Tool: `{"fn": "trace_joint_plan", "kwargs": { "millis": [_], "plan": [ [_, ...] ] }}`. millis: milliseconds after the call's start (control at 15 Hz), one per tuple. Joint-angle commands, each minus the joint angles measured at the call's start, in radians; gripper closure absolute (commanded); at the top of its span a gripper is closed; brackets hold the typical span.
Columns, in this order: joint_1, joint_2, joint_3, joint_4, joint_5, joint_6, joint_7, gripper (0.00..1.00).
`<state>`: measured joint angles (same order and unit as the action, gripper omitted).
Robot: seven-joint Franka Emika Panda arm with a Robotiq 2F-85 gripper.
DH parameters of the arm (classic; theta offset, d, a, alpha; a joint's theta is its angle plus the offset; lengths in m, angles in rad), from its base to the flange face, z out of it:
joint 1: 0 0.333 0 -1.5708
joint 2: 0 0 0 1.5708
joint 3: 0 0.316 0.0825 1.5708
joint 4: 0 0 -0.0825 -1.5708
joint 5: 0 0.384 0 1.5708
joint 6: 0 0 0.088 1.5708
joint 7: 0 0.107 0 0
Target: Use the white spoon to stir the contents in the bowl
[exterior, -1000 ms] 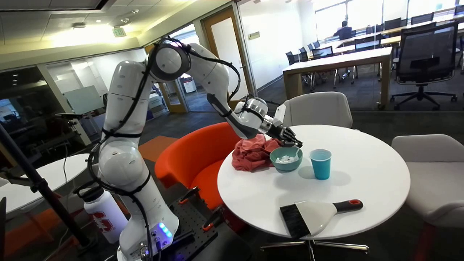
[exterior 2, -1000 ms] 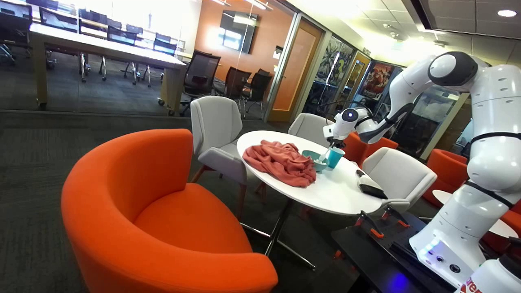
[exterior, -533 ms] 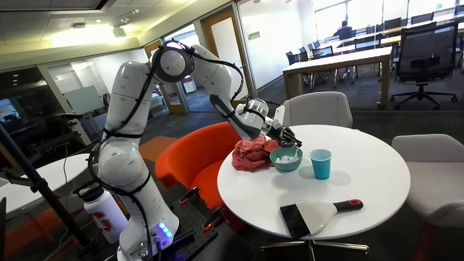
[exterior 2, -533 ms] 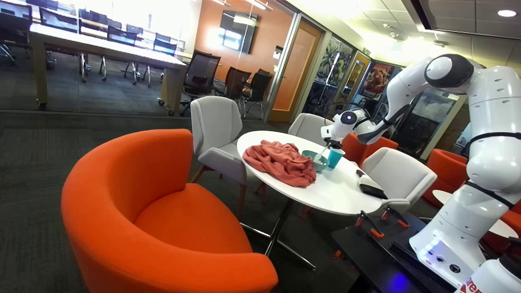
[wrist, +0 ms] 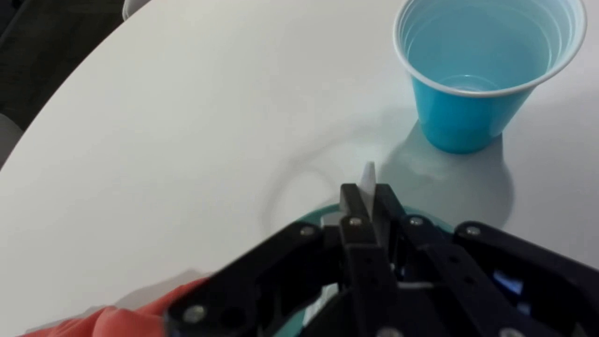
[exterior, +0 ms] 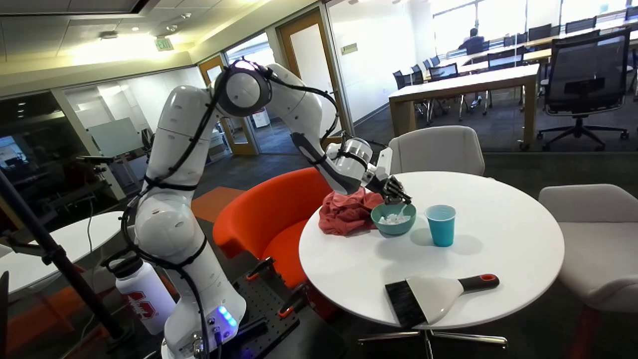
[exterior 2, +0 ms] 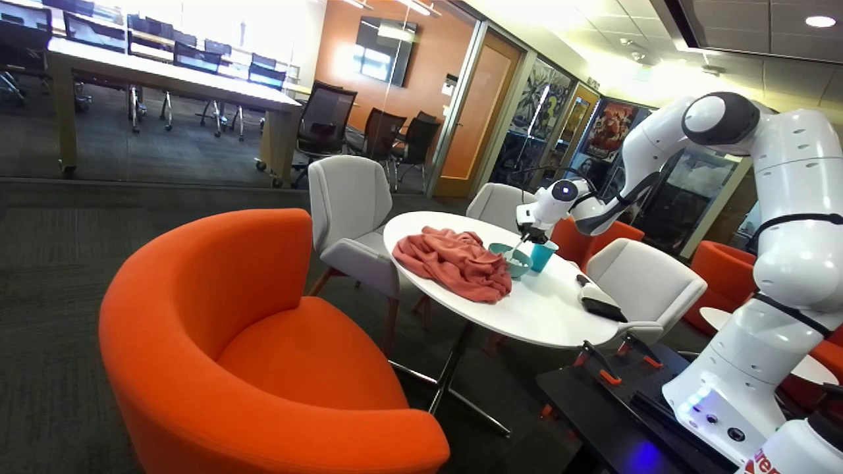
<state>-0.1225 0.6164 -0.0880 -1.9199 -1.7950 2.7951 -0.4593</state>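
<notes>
Gripper (wrist: 367, 189) clamped on the white spoon (wrist: 369, 173), the handle end showing between the jaws. Spoon held tilted, lower end inside the bowl (exterior: 394, 230); it appears to reach the white contents (exterior: 390, 220), though that end is small in both exterior views. Bowl upright on the round white counter (exterior: 503, 234), just beside the crumpled red cloth (exterior: 344, 217) and near the upright cyan cup (exterior: 441, 232). 1 wide brush (exterior: 436, 294) with black bristles lies on the counter, well apart from the bowl.
</notes>
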Motion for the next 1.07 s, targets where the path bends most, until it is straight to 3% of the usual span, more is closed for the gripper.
{"fn": "trace_joint_plan", "kwargs": {
  "millis": [0,333,600,800,1000],
  "plan": [
    [-0.015,-0.005,0.007,0.008,0.016,0.031,0.005,0.97],
    [-0.03,-0.119,-0.001,-0.061,0.057,0.049,0.013,0.97],
    [-0.075,-0.232,-0.004,-0.15,0.15,0.163,-0.038,0.97],
    [-0.123,-0.313,-0.013,-0.251,0.255,0.294,-0.125,0.97],
    [-0.193,-0.382,-0.012,-0.403,0.395,0.397,-0.311,0.97]
  ]
}}
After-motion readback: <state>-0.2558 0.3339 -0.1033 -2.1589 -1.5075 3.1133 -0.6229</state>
